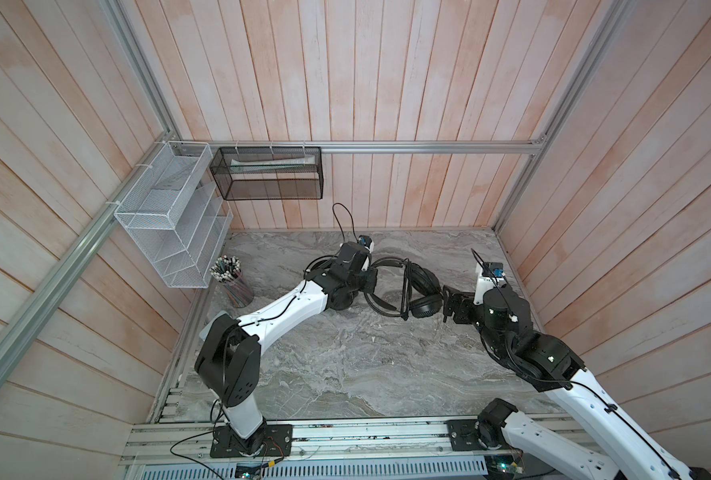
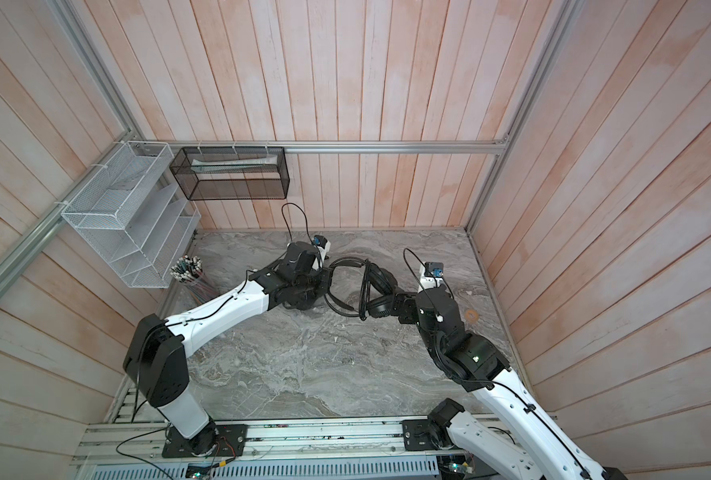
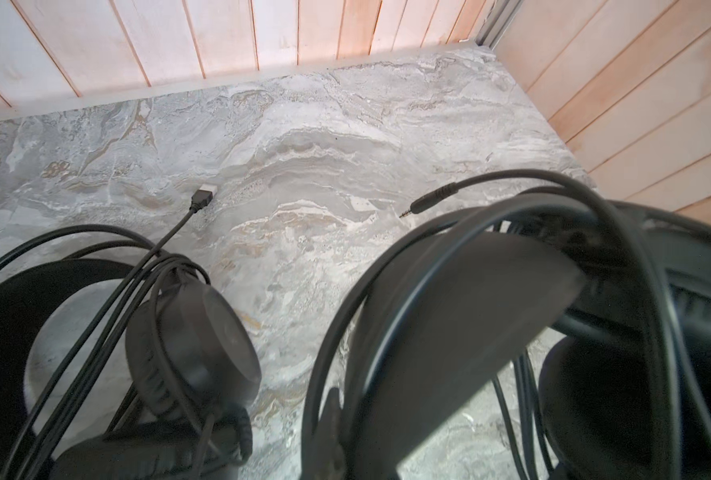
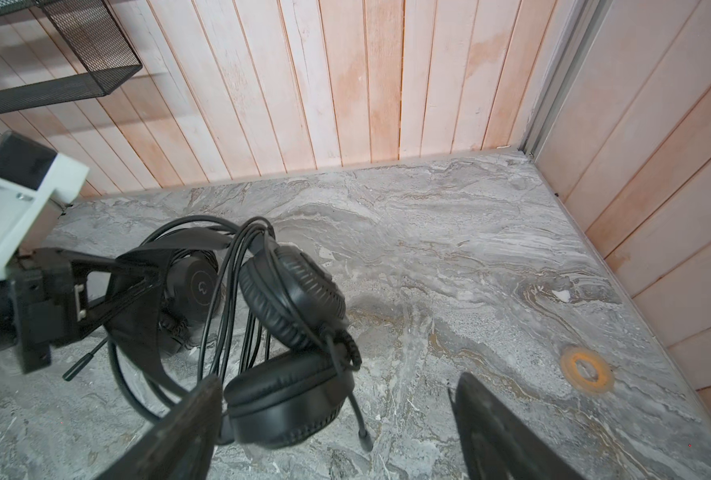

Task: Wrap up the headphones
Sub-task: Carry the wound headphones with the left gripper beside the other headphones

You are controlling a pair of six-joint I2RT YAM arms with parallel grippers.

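The left arm hides most of the smooth-cupped headset in both top views.

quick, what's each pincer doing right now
left pincer: shut on headband
right pincer: open, holding nothing

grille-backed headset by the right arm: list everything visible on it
The grille-backed headset is black and looks like plastic. It has two round cups, the upper showing its slotted grille back and the lower its padded cushion. It is held up by the headband over the marble table, with its thin cable looped several times across the headband. A thin capped stalk juts out by the lower cup. The left hand is shut on the headband strap. The open right hand flanks the lower cup; contact is unclear.
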